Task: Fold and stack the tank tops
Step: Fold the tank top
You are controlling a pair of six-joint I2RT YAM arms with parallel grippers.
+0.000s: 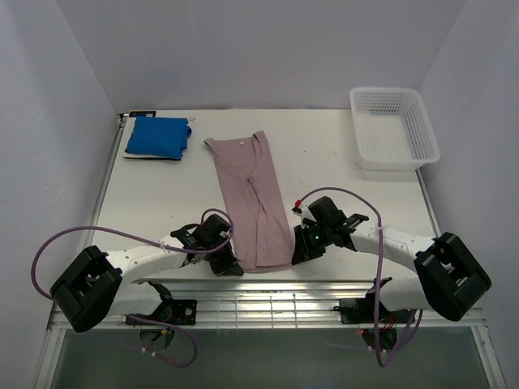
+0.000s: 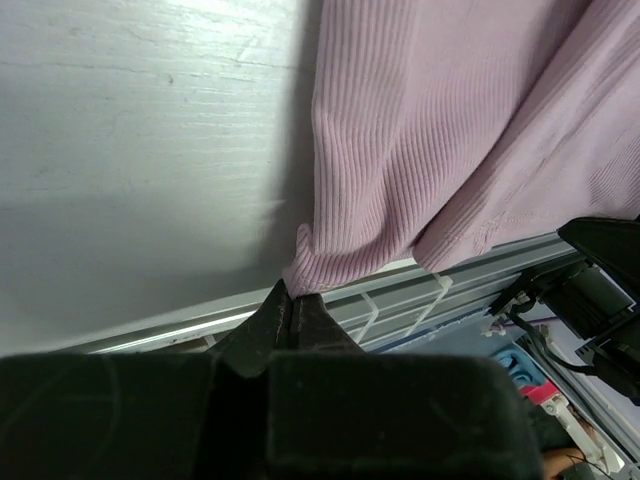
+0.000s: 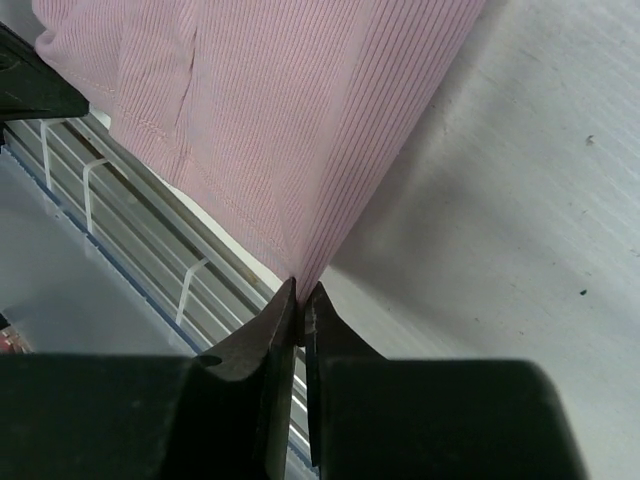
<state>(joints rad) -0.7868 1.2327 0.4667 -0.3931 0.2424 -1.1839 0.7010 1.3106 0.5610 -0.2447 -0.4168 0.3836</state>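
Right, I have both arms low at the near edge of the bench [image 1: 162, 203], one on each side of the pink tank top [image 1: 250, 203]. The top lies lengthwise in the middle of the bench as a long narrow strip, with its neckline at the far end and its hem at the near edge. In the left wrist view, the left jaws are clamped together on the near-left hem corner, with ribbed cloth bunched just above the tips. In the right wrist view, the right jaws are pinched on the near-right corner in the same way. The blue tank top [image 1: 156, 138] sits folded in the far-left corner, well apart from the pink one. The white basket [image 1: 395, 130] stands in the far-right corner.
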